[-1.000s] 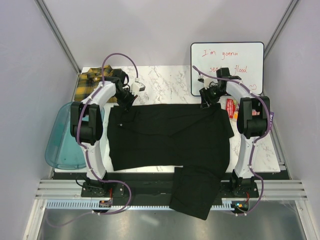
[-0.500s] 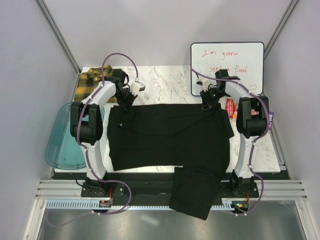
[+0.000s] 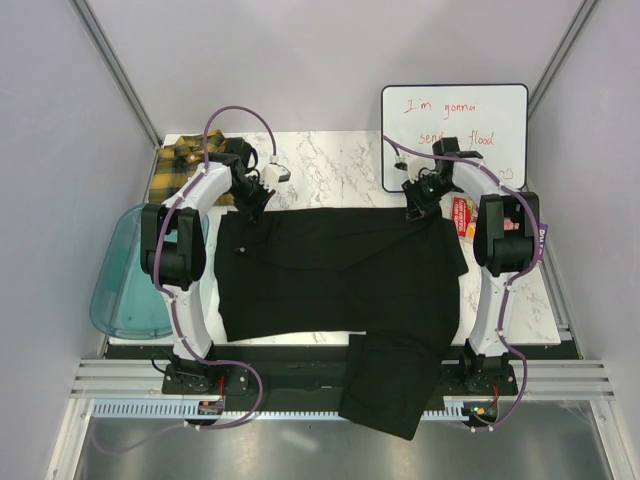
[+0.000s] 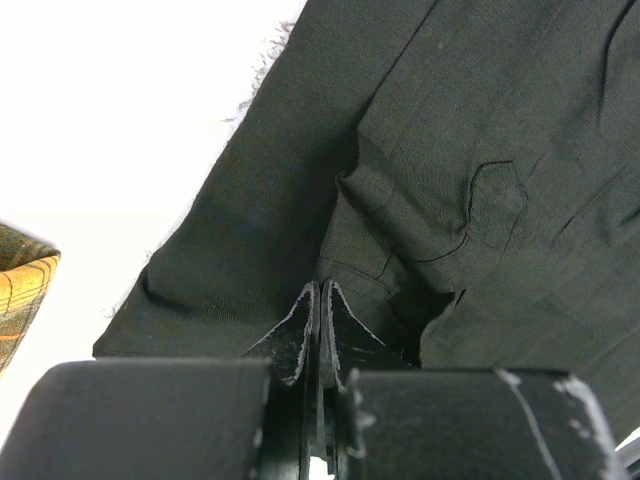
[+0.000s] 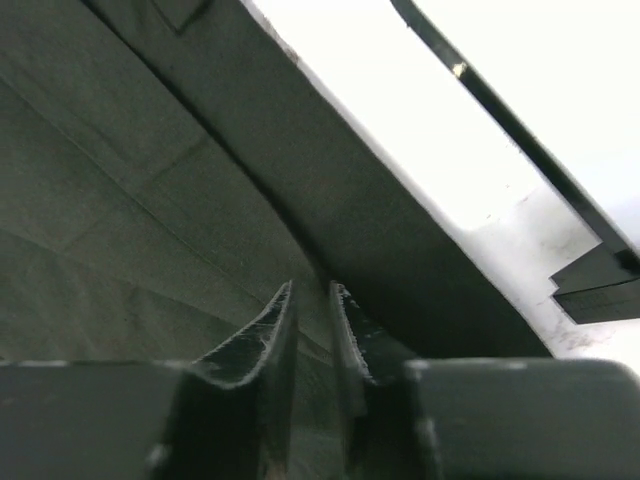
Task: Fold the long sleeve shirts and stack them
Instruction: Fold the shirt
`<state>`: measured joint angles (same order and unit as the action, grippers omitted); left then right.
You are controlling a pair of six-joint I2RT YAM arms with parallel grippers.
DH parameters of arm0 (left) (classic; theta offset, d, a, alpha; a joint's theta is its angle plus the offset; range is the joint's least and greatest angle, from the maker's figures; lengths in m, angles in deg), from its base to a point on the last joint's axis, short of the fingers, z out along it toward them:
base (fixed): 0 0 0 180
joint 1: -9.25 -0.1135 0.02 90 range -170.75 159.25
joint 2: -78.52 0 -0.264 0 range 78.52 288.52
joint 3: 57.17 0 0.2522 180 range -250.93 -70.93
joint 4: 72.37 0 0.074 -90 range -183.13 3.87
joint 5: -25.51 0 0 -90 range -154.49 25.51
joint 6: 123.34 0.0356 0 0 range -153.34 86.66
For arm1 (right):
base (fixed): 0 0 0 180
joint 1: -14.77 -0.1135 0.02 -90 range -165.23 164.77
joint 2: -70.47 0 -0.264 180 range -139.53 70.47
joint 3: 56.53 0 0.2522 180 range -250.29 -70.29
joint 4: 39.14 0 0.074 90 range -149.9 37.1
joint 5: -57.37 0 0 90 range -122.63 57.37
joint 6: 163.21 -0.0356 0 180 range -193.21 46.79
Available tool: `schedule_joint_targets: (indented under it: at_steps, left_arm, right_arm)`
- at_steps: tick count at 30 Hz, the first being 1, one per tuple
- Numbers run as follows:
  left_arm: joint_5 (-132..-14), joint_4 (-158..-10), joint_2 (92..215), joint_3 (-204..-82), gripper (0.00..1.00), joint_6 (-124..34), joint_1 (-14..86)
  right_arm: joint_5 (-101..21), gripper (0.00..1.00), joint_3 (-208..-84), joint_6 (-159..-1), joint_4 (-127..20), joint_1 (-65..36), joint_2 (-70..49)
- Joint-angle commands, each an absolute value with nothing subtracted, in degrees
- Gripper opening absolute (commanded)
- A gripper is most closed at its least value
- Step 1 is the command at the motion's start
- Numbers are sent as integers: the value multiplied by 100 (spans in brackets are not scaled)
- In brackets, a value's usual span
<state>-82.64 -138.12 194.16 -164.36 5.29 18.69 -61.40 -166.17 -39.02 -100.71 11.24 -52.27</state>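
Black woven shirt (image 3: 340, 270) lies spread; left tool (image 4: 320, 292) and right tool (image 5: 312, 292) are over it.

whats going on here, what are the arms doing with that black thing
Two robot arms are folding shirts. The black shirt lies spread flat on the table, with one sleeve hanging off the near edge. The left gripper and right gripper are each at its far edge, one near each corner. The plaid shirt sits bunched at the far left corner.

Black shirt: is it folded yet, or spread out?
Spread out. The black shirt lies flat across the table, one sleeve hanging off the near edge; left gripper and right gripper are at its far edge.
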Motion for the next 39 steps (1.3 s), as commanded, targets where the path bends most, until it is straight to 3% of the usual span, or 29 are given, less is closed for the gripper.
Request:
schedule_joint_targets:
  at_steps: [1, 7, 20, 25, 33, 35, 39]
  left_arm:
    - [-8400, -13843, 19331, -16533, 2, 542, 1866]
    - [-8409, -13843, 19348, -16533, 2, 559, 1866]
    - [-8365, -13843, 19392, -16550, 2, 603, 1866]
    - [-8339, -13843, 19392, -16577, 2, 621, 1866]
    - [-8277, -13843, 19401, -16603, 2, 638, 1866]
    - [-8295, -13851, 19384, -16594, 2, 630, 1866]
    - [-8286, -13843, 19366, -16568, 2, 638, 1857]
  right_arm:
    - [-6576, 34, -16987, -4016, -10072, 1099, -5065]
    - [-6410, 48, -17163, -4025, -9957, 976, -5275]
    - [-6198, 51, -16988, -3780, -10045, 923, -5495]
    - [-6233, 42, -16952, -3595, -10265, 923, -5469]
    - [-6110, 35, -16996, -3392, -10475, 932, -5504]
    - [-6110, 30, -17022, -3375, -10493, 932, -5504]
    - [-6102, 6, -17040, -3314, -10520, 932, -5478]
